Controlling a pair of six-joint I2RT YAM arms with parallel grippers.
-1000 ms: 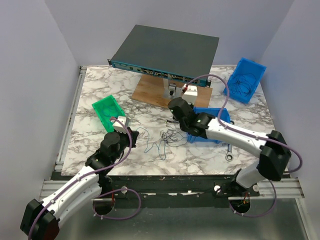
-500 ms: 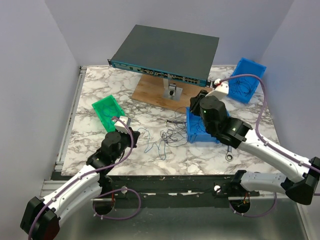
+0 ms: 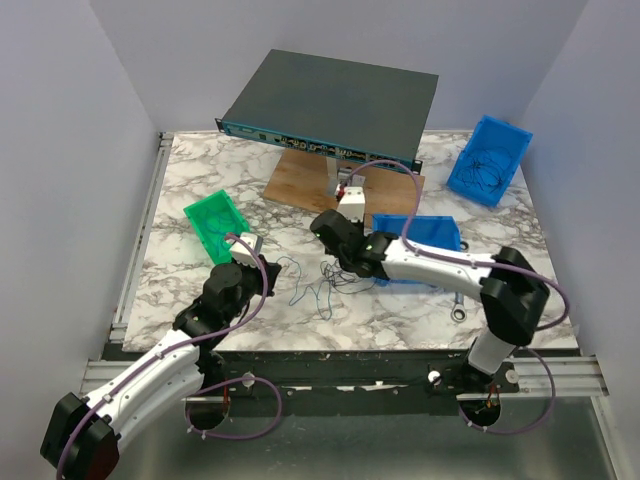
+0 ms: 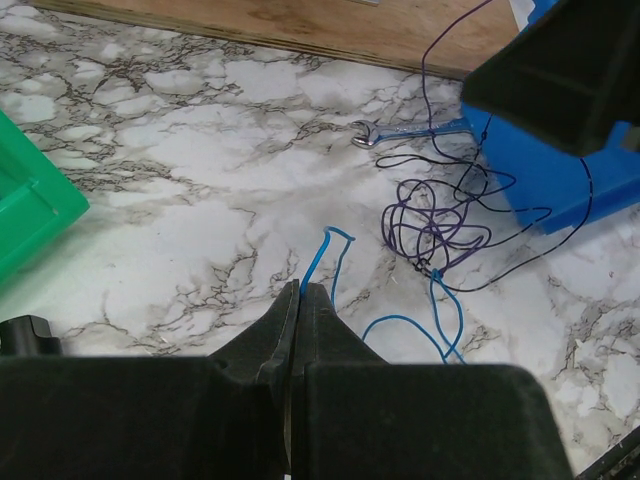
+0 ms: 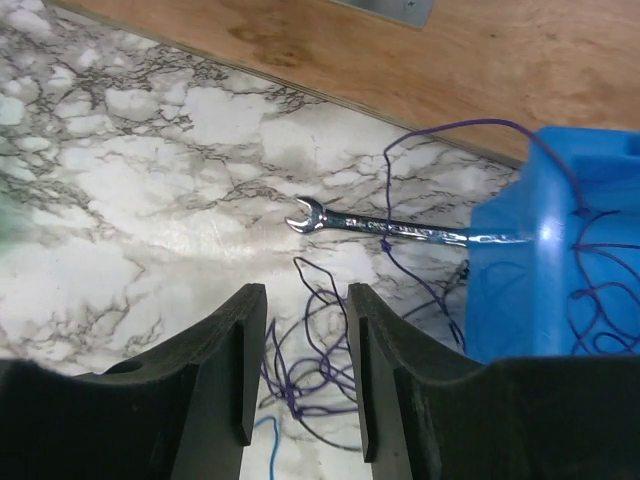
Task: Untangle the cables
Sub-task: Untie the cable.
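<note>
Cables [image 3: 335,278] lie as one knotted purple-and-blue clump on the marble table [image 3: 190,185], near its middle and just left of the blue bin [image 3: 418,232]; one purple strand hooks over that bin's rim. We see the left gripper [image 4: 298,292] closed, a blue strand running to its tips, though we cannot tell whether it is pinched. The right gripper [image 5: 303,295] hangs over the clump with jaws parted, holding nothing. We judge the untangling barely begun: no strand lies free.

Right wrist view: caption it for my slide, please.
Open right tool poised over tangled purple wires, with a wrench lying beside the blue bin.
</note>
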